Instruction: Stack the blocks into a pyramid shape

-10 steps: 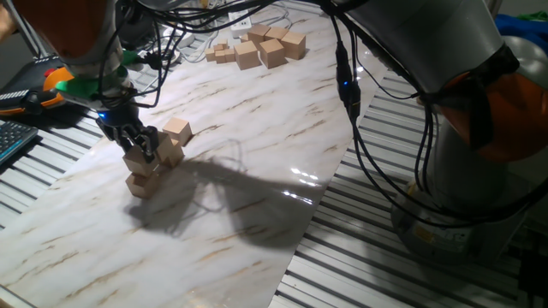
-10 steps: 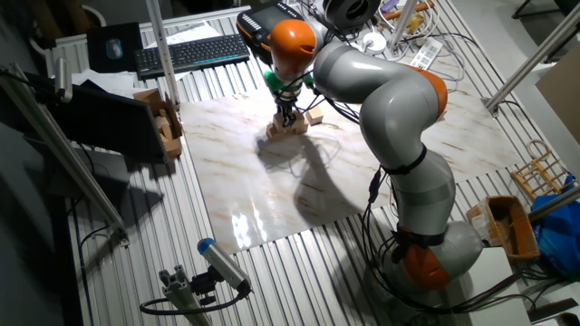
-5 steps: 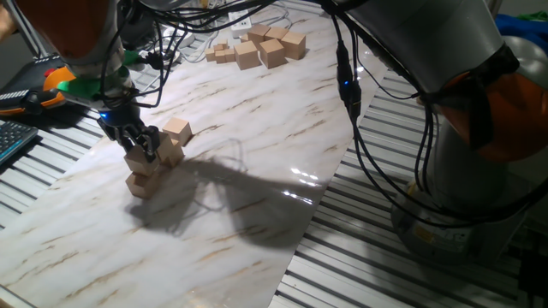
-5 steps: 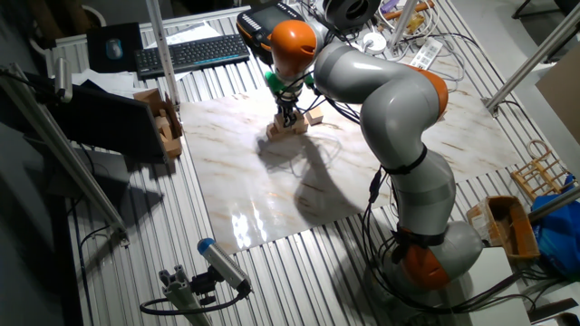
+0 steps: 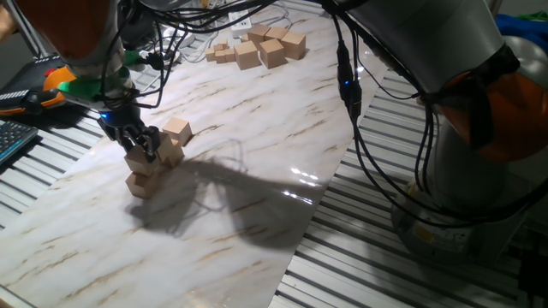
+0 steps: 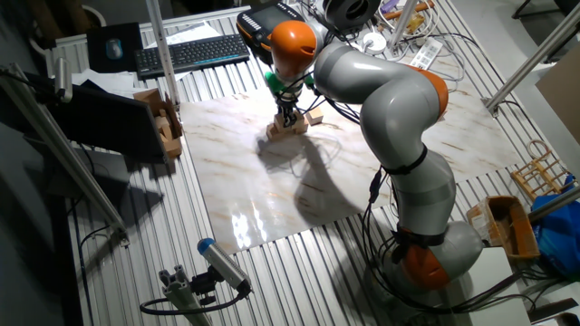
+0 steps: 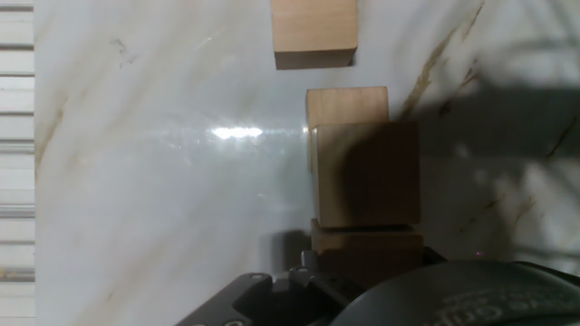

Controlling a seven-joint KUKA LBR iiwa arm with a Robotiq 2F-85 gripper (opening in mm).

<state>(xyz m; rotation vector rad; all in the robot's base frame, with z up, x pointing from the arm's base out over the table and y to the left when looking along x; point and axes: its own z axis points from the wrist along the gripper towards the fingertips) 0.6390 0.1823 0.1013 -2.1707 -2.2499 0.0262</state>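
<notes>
Gripper: lowered over the small heap of blocks near the left edge of the marble board; its dark fingers are seen on either side of the upper cube, but whether that cube is clamped or let go cannot be told.
Upper cube: set on top of the heap, directly under the gripper; in the hand view it is seen at the bottom, partly hidden by the gripper.
Bottom cube: rested on the board at the near side of the heap.
Neighbouring cube: placed against the heap, on the board.
Lone cube: laid just beside the heap, apart from it; in the hand view it is shown at the top edge.
Spare blocks: gathered in a loose group at the far end of the board, well apart from the heap.
Marble board: laid across the slatted table.
Keyboard: seen beyond the board in the other fixed view.
</notes>
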